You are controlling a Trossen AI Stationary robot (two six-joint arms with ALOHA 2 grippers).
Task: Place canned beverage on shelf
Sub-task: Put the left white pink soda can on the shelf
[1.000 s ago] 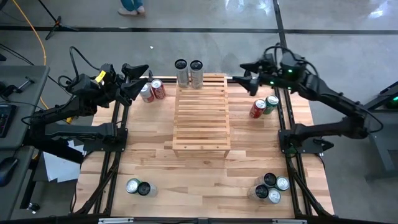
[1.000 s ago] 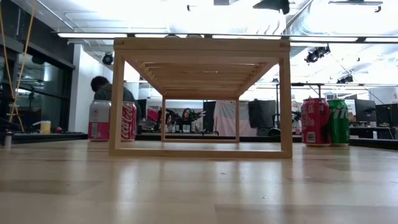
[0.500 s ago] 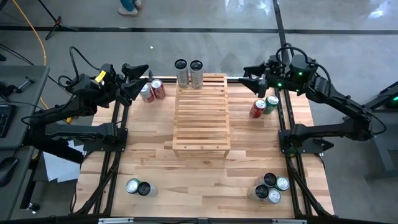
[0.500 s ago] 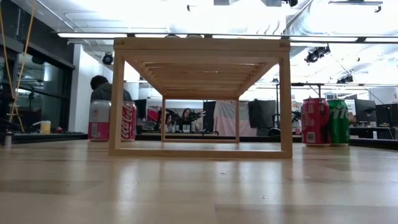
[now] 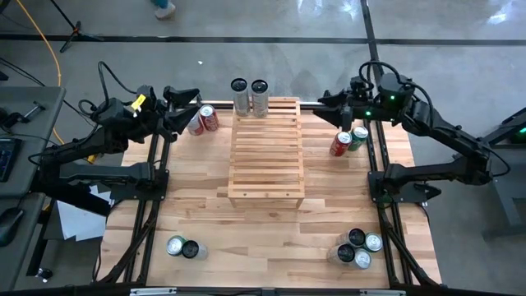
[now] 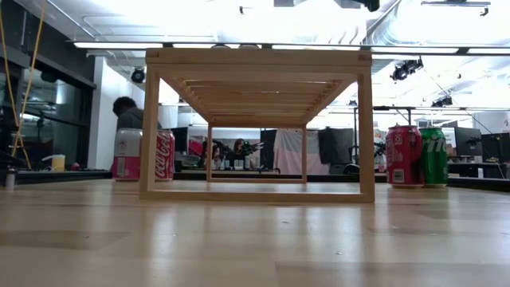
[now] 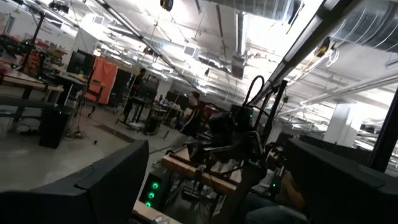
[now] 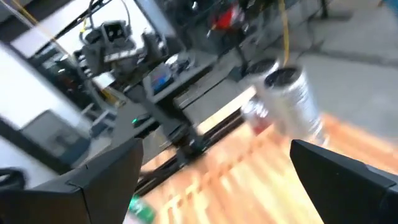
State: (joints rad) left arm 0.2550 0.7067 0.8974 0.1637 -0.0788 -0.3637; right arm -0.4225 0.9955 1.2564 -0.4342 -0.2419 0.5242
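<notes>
Both grippers wide open — left gripper (image 5: pixel 182 105), right gripper (image 5: pixel 327 108) — empty

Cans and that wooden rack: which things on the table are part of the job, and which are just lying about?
For the job:
- the shelf
- two silver cans on its far end
- red cans at left
- red and green cans at right
- near-edge cans

Just lying about:
- papers beside the table
- yellow cable on the floor

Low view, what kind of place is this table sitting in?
Probably a robotics lab or open workshop. Behind the shelf run workbenches with monitors, ducts and strip lights hang from an open ceiling, and a person sits at a desk.
</notes>
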